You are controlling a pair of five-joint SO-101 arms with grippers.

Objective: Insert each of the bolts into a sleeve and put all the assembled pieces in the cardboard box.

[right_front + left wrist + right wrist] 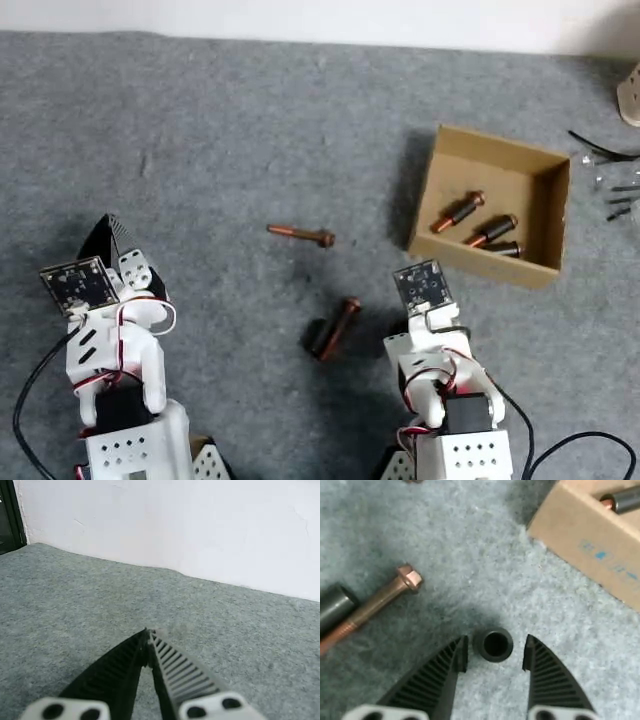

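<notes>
A short black sleeve (493, 645) stands upright on the grey mat, its bore facing the camera. My right gripper (495, 649) is open around it, one fingertip on each side, neither touching. Beside it lies a copper bolt (385, 596) alongside another black sleeve (335, 606); in the high view this pair (333, 328) lies between the arms. A bare bolt (300, 234) lies farther out. The cardboard box (548, 215) holds three assembled pieces (458, 212). My left gripper (149, 632) is shut and empty, over bare mat at the left (112, 225).
The box corner (585, 535) is close beside my right gripper. Black clips and wires (610, 185) lie on the mat to the right of the box. A white wall (200, 525) borders the mat's far edge.
</notes>
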